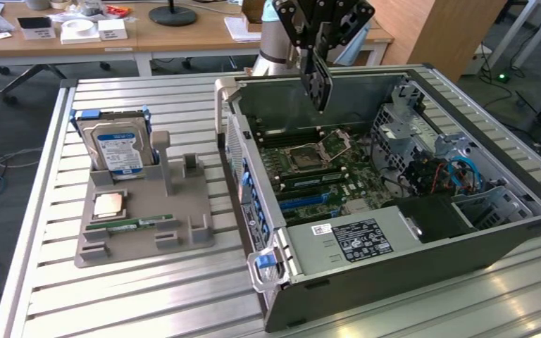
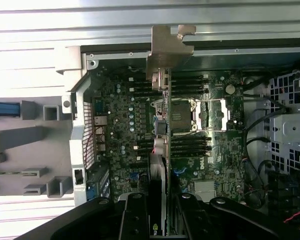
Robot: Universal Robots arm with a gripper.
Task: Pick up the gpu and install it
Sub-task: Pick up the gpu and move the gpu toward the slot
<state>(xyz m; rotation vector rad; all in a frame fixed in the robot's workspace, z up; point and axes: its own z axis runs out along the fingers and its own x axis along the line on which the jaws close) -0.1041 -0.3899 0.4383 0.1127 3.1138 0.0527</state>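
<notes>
The claw (image 1: 320, 41) is closed on the gpu card (image 1: 315, 84) and pinches it at its top end. The gpu card hangs upright in the air over the open computer case (image 1: 393, 282) and is not yet plugged in. From the wrist view you look down along its thin edge (image 2: 158, 170), with a black finger (image 2: 135, 215) on each side, and its silver metal end (image 2: 169, 47) is the end far from the claw. Below it lies the green main board (image 1: 318, 172) with a square chip socket (image 2: 190, 114) just beside the line of the card. On the exterior view's left of the case stands a gray holder (image 1: 139, 243) on the surface (image 1: 110, 303) of metal slats. A hard drive (image 1: 118, 148) with a blue and white label stands upright in the holder. A small square chip (image 1: 109, 204) lies flat on it and a narrow green memory stick (image 1: 141, 224) stands on its long edge in it, well apart from the claw.
</notes>
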